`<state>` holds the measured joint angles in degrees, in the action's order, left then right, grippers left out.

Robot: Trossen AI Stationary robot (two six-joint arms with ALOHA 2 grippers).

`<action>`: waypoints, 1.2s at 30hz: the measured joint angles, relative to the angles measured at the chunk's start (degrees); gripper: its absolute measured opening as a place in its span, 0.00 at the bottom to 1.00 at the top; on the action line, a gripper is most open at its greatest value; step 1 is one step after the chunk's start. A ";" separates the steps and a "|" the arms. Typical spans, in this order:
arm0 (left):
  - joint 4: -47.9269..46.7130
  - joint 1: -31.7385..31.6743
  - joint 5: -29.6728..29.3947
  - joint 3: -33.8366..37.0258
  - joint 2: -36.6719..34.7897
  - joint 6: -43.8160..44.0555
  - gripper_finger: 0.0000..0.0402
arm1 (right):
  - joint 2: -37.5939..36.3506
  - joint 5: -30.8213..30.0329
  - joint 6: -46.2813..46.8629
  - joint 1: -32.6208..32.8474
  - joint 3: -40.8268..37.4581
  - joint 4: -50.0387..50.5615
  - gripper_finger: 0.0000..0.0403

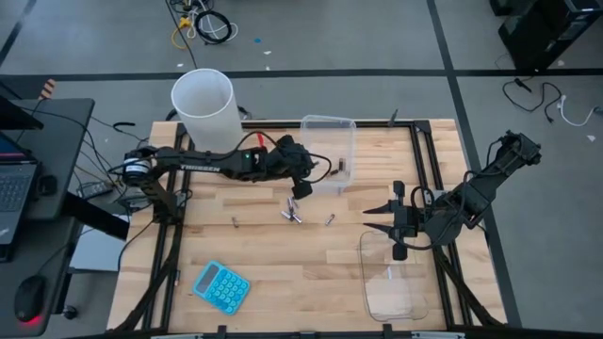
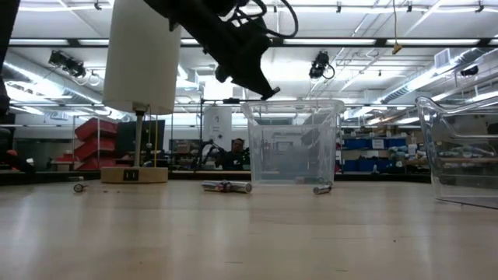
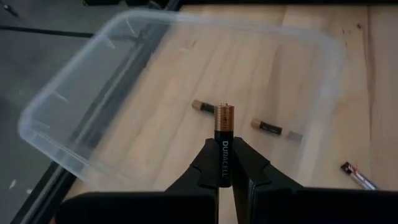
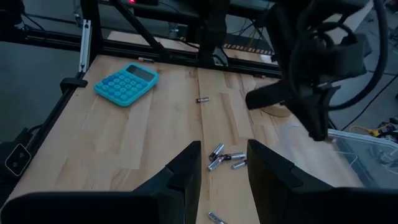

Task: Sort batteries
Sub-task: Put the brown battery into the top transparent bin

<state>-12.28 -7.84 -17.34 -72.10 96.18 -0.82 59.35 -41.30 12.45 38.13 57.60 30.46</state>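
Observation:
My left gripper [image 3: 224,148] is shut on a black-and-copper battery [image 3: 224,124] and hovers over the left rim of a clear tub [image 1: 330,127] at the table's far middle. Two more batteries [image 3: 202,106] [image 3: 267,127] lie on that tub's floor. Loose batteries lie on the wood in front of it: a small cluster [image 1: 290,212] and single ones [image 1: 236,222] [image 1: 330,220]. My right gripper [image 4: 224,165] stands open with nothing between its fingers. It hangs above the table right of the middle [image 1: 382,218], by a second clear tub [image 1: 391,278]. My left gripper pinches the battery's black lower half [image 3: 223,163] between its two fingers. The battery lies along the fingers, its copper end [image 3: 224,114] sticking out past the fingertips. The fingers slant down from the table's left. The battery is lifted clear above the tub.
A tall white cylinder [image 1: 203,104] stands on a small base at the far left, beside my left arm. A blue calculator [image 1: 221,285] lies near the front left. Black frame rails [image 1: 160,245] run along the table's sides. Bare wood lies in the front middle.

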 joint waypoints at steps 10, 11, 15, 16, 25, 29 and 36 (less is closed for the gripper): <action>0.26 0.00 0.06 0.00 2.73 -0.02 0.03 | 0.00 0.00 0.00 0.00 0.00 0.01 0.29; 0.40 0.00 0.08 0.00 2.72 -0.02 0.04 | 0.00 0.00 0.00 0.00 0.00 0.02 0.29; 0.66 0.00 0.07 0.00 2.71 -0.04 0.07 | 0.00 0.00 -0.02 0.00 0.00 0.02 0.29; 0.61 0.00 0.06 0.00 2.71 -0.05 0.08 | 0.00 0.00 -0.02 0.00 0.00 0.02 0.29; 0.82 0.00 0.06 0.00 2.71 -0.11 0.14 | 0.00 0.00 -0.07 0.00 0.00 0.02 0.29; 0.84 0.00 0.06 0.00 2.71 -0.07 0.15 | 0.00 0.00 -0.13 0.00 0.00 0.04 0.29; 0.81 0.00 0.06 0.00 2.69 -0.02 0.15 | 0.00 0.00 -0.15 -0.02 0.00 0.04 0.29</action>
<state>-11.46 -7.84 -17.28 -72.10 98.87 -0.84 59.35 -41.30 12.29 38.11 57.60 30.50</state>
